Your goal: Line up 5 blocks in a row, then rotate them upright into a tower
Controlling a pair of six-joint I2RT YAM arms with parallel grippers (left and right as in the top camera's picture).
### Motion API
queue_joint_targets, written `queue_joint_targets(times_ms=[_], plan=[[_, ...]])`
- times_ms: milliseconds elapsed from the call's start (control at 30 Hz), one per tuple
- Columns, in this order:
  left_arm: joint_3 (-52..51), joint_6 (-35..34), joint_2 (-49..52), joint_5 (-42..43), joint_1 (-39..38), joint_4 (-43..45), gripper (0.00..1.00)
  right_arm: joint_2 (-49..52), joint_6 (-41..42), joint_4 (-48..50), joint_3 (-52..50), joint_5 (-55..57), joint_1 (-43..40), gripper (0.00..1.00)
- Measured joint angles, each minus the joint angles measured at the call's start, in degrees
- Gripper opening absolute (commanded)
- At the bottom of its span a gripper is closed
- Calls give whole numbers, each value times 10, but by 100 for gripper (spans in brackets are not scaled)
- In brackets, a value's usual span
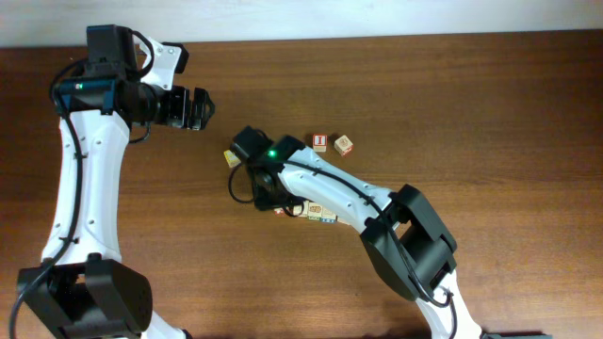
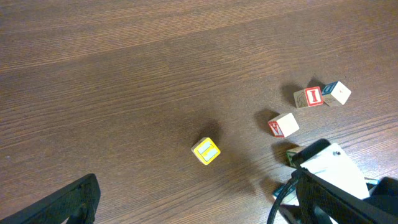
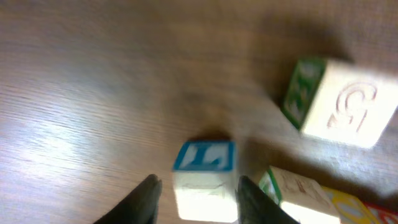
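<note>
The right fingers [image 3: 146, 200] sit slightly apart around a blue-lettered block [image 3: 204, 180] on the desk [image 3: 74, 93]; the left fingers [image 2: 68, 202] gape wide, empty.

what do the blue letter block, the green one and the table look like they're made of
Blue-printed block: probably wood, with pale cream matte faces and one face painted blue; too blurred to show grain. Green-printed block: likely the same, with a letter that looks pressed into its pale face. Table: brown wood or wood-look laminate, with streaky grain and a slight sheen.
</note>
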Motion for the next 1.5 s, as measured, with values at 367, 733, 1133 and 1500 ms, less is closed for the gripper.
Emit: queue_joint_targets(times_ms=[367,733,1133,1500], plan=[[0,0,0,0,0,0,99,8,-24,82,9,8,2,4],[0,0,0,0,0,0,99,32,-9,-4,5,-5,-16,6],[0,0,0,0,0,0,99,33,-102,-94,64,-111,50,4],[0,0,0,0,0,0,99,33,-71,-85,28,-38,18,4]])
